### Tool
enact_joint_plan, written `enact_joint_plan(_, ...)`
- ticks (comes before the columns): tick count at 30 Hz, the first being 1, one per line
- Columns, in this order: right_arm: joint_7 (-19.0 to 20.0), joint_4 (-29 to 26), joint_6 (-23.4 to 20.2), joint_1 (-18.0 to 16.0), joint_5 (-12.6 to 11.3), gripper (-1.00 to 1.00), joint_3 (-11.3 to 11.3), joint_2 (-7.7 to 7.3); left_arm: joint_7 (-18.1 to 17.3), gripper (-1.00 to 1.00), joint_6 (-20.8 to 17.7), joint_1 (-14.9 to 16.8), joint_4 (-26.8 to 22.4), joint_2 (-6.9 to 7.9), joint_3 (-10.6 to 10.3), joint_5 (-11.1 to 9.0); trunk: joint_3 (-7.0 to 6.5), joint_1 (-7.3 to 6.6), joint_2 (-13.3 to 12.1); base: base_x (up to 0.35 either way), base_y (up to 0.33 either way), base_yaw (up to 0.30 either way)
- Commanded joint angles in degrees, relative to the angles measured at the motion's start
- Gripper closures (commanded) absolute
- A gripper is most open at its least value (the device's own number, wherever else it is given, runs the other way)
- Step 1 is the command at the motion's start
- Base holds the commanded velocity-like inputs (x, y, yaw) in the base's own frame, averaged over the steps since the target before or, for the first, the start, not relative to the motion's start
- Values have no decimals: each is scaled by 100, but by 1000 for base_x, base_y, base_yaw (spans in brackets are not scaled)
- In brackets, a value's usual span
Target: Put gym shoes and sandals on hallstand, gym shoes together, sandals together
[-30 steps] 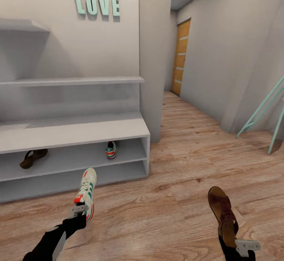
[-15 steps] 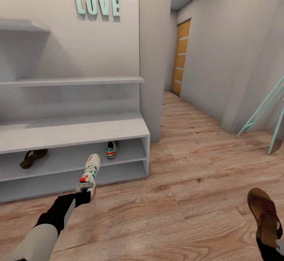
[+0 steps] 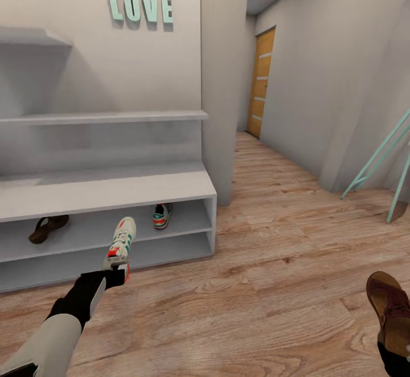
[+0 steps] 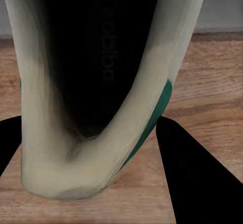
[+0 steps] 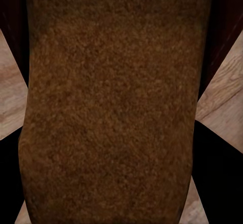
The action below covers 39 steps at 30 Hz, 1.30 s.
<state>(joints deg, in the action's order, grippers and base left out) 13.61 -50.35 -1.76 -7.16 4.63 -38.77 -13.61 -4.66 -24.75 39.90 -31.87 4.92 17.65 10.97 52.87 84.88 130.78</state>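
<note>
Your left pincer [image 3: 117, 263] is clamped on the heel of a gym shoe [image 3: 121, 241], which points toe-up toward the hallstand [image 3: 102, 192]; the shoe hangs in front of the rack's open shelves, above the corridor floor [image 3: 256, 286], not resting on anything that I can see; in the left wrist view you look straight down into the shoe's dark opening [image 4: 101, 67], its pale rim and a green stripe between the two black fingers [image 4: 197, 178], with wood planks beneath.

The second gym shoe [image 3: 162, 216] already stands on the upper open shelf, toward the rack's right end; a sandal [image 3: 48, 228] lies on that same shelf far to the left, well apart from the shoe; the long counter on top of the rack is bare.

Your right pincer sits at the lower right corner of the head view, and its closing gap is hidden there; the other sandal [image 3: 392, 311] rises from it, toe strap uppermost; in the right wrist view the brown footbed [image 5: 111, 107] lies between the dark fingers [image 5: 217, 183], pressed on both sides, so it has hold of the sandal; floor planks show past the edges.

Teal letters reading LOVE [image 3: 140, 7] hang on the wall above the shelves; an orange door [image 3: 261, 83] stands in the corridor's right-hand wall, near the far end; a teal frame [image 3: 381, 163] leans at the right.
</note>
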Motion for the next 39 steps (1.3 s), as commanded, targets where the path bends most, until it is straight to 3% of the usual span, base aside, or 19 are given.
enact_joint_plan(1,45,-9,-20,-7,47,100,-25,5,-152,100,-60,2,-8,24,35,55,5,-1,2,0,0,0)
enact_joint_plan(2,45,-10,-18,-6,47,100,-25,7,-522,100,-214,1,-3,121,45,68,5,-1,2,0,0,0)
enact_joint_plan(5,45,-10,-18,-7,47,100,-25,7,-863,100,-370,1,-12,272,51,89,5,-1,2,0,0,0)
enact_joint_plan(13,45,-10,-25,-5,55,100,-31,8,-1005,100,-464,31,-20,346,44,119,136,131,243,0,0,0)
enact_joint_plan(31,45,-14,-20,-6,56,100,-34,8,-74,100,-850,212,-54,228,50,94,614,526,965,0,0,0)
enact_joint_plan(35,45,-18,-13,-5,56,100,-36,8,33,100,-854,298,-51,222,53,87,694,614,1125,0,0,0)
enact_joint_plan(39,45,-15,-5,-6,56,100,-26,13,54,100,-855,348,-48,220,60,83,696,614,1125,0,0,0)
